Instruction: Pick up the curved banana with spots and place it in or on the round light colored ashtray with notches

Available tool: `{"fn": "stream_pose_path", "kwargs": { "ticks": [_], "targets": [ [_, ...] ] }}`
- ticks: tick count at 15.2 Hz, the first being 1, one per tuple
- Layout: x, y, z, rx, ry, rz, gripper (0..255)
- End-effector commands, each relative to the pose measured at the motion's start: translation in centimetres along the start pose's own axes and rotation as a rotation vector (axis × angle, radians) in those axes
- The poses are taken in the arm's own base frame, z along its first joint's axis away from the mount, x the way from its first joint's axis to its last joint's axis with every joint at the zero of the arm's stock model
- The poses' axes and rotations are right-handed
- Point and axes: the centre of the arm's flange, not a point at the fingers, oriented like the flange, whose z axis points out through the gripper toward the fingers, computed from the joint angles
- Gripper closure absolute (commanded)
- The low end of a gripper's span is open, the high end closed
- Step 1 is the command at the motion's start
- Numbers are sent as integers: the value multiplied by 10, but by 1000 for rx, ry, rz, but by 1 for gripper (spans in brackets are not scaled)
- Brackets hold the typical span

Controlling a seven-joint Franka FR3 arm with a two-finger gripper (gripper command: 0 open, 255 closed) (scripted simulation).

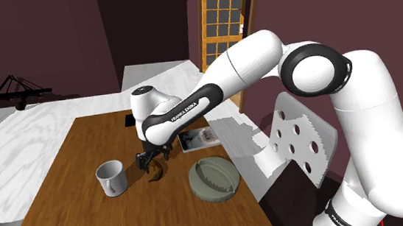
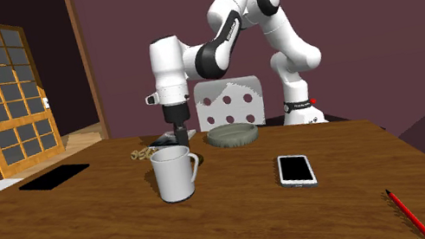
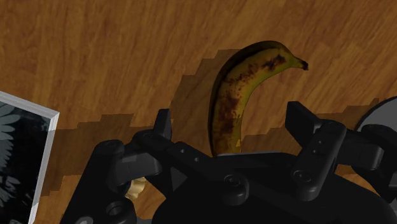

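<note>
**Q:** What form and surface has the banana (image 3: 245, 95)?

**A:** It is a curved yellow fruit. The skin is mottled with brown spots and the tip ends in a dark stub. It lies flat on the wood-grained table (image 1: 77, 151), between the plain white mug (image 1: 112, 177) and the ashtray (image 1: 214, 178).

**Q:** And the ashtray?

**A:** It is a round, pale grey dish with a notched rim. It stands near the banana, not touching it.

**Q:** The gripper (image 3: 232, 121)?

**A:** It is matte black. Its fingers stand apart, one on each side of one end of the banana, with a gap on both sides.
</note>
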Motion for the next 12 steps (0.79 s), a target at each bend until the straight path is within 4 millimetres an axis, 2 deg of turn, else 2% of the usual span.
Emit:
{"fn": "stream_pose_path", "kwargs": {
  "ticks": [1,2,11,12],
  "targets": [
    [0,0,0,0,0,0,0],
    [0,0,0,0,0,0,255],
    [0,0,0,0,0,0,255],
    [0,0,-5,0,0,0,255]
  ]
}}
